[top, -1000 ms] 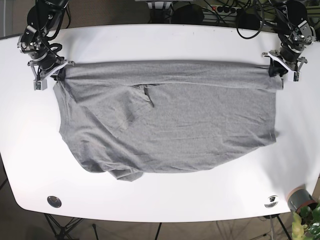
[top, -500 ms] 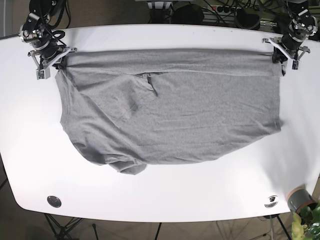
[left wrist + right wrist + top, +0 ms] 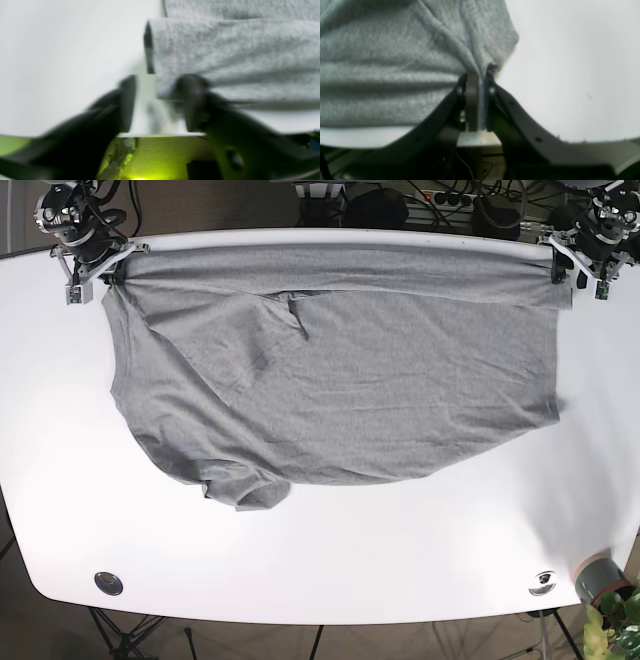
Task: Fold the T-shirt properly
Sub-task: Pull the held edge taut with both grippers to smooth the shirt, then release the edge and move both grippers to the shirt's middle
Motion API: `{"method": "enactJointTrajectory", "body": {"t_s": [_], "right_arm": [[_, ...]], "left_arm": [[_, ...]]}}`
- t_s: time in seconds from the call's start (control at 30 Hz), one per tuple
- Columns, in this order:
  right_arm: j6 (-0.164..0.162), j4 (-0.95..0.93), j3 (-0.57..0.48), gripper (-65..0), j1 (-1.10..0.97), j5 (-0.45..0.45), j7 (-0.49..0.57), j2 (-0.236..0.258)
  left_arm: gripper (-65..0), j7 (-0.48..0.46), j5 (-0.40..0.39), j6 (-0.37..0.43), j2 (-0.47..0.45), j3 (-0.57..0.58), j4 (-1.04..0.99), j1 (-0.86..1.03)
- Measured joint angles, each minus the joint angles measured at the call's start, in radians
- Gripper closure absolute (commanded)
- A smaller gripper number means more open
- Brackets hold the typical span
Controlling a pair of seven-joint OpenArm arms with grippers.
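Note:
A grey T-shirt (image 3: 330,370) lies spread across the white table (image 3: 400,560), its top edge folded over along the table's far side. At the shirt's far left corner in the base view, my right gripper (image 3: 100,265) is shut on a bunched fold of the T-shirt (image 3: 420,62); in the right wrist view the gripper (image 3: 476,80) pinches the cloth between its fingers. My left gripper (image 3: 566,265) is at the far right corner. In the blurred left wrist view that gripper (image 3: 156,85) stands open, with the T-shirt's folded corner (image 3: 225,55) lying against one finger (image 3: 192,100).
Two round metal fittings (image 3: 108,583) (image 3: 543,582) sit near the table's front edge. A potted plant (image 3: 608,595) stands past the front right corner. Cables and dark gear (image 3: 440,205) lie behind the far edge, close to both grippers.
Both arms have moved toward the table's far edge, dragging the shirt's folded top edge with them. The whole shirt has slid away from the front edge.

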Motion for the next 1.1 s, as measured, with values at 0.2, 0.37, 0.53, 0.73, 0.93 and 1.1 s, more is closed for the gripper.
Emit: {"method": "enactJointTrajectory", "body": {"t_s": [0.2, 0.37, 0.53, 0.73, 0.93, 1.1], "right_arm": [[0.000, 0.009, 0.006, -6.0, -0.013, -0.001, 0.001, 0.000], [-0.001, 0.065, 0.005, -29.3, -0.027, -0.012, -0.014, 0.000], [-0.007, 0.145, 0.007, -54.2, -0.023, -0.013, -0.009, -0.029], [0.000, 0.188, 0.003, -56.6, 0.010, -0.015, -0.018, -0.036], [-0.006, 0.176, 0.001, -56.6, 0.119, -0.014, -0.038, -0.023], [-0.008, 0.138, 0.002, -56.6, 0.208, -0.020, -0.082, 0.001]], "left_arm": [[-35.0, 0.002, 0.002, 0.000, -0.003, 0.000, 0.049, 0.034], [-35.1, 0.006, 0.002, 0.000, -0.001, -0.002, 0.075, 0.039], [-35.1, 0.006, -0.001, 0.000, -0.002, -0.002, 0.137, 0.034], [-35.1, 0.006, -0.004, 0.000, -0.003, 0.000, 0.167, -0.035], [-35.1, 0.013, 0.006, 0.000, 0.000, 0.000, 0.165, -0.144], [-35.1, 0.008, 0.006, 0.000, -0.002, 0.004, 0.165, -0.230]]}}
